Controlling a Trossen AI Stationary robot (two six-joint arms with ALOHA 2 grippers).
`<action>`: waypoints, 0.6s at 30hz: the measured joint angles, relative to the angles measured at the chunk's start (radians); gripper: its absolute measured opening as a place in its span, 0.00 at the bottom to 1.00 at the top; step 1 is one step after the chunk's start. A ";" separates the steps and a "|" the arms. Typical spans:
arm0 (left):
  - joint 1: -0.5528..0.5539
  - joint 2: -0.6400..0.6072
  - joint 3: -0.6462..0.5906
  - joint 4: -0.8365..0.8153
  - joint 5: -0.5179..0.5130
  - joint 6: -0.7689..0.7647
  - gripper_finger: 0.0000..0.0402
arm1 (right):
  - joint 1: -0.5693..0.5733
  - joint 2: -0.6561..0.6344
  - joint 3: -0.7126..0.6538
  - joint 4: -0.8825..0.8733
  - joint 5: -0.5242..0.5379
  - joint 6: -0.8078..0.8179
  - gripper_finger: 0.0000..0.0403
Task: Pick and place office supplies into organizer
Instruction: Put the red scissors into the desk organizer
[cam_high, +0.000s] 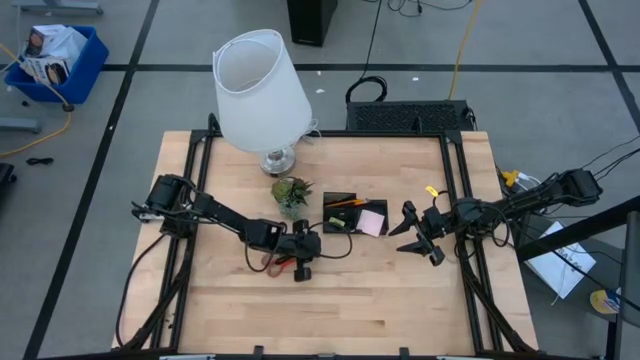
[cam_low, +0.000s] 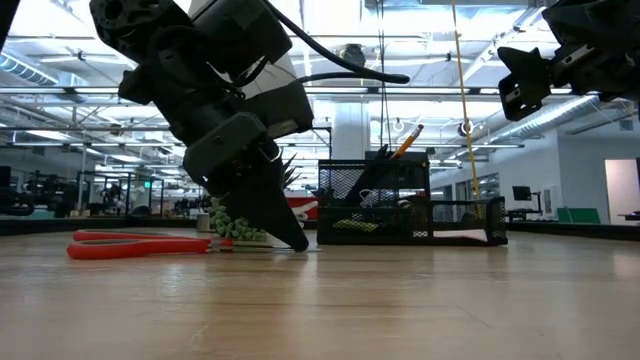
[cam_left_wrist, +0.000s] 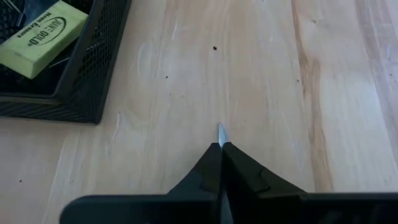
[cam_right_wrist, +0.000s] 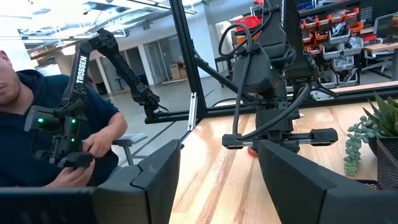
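Red-handled scissors (cam_low: 130, 243) lie flat on the wooden table, handles toward the left edge (cam_high: 268, 262). My left gripper (cam_high: 303, 268) slants down onto their blade end and is shut on it. Just beyond stands the black mesh organizer (cam_high: 345, 215). It holds an orange pencil (cam_low: 408, 140) and a yellow eraser (cam_left_wrist: 42, 34). A pink sticky-note pad (cam_high: 372, 222) sits at its right end. My right gripper (cam_high: 415, 238) hangs open above the table to the organizer's right, with nothing between its fingers (cam_right_wrist: 292, 180). My left gripper pinches the scissors' blades between its two shut fingers (cam_left_wrist: 249, 174). The silver blade tip (cam_left_wrist: 221, 132) sticks out just past the fingertips. The fingers slant down from the table's left and lie along the scissors. The handles (cam_low: 130, 243) rest on the table.
A small green plant (cam_high: 290, 192) stands just behind my left gripper, left of the organizer. A white-shaded lamp (cam_high: 262, 95) stands at the far left. Bare wood lies toward the near edge. A person (cam_right_wrist: 56, 124) sits beyond the table's near edge.
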 joint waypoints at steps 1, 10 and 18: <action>0.000 0.000 0.000 -0.001 -0.001 -0.003 0.02 | 0.000 0.000 0.000 0.000 0.000 0.000 0.52; -0.043 -0.086 -0.006 -0.132 -0.013 -0.041 0.05 | 0.000 0.000 0.000 -0.001 0.000 0.000 0.53; -0.185 -0.261 -0.004 -0.352 -0.138 -0.157 0.22 | 0.000 0.001 0.000 -0.003 0.000 0.000 0.52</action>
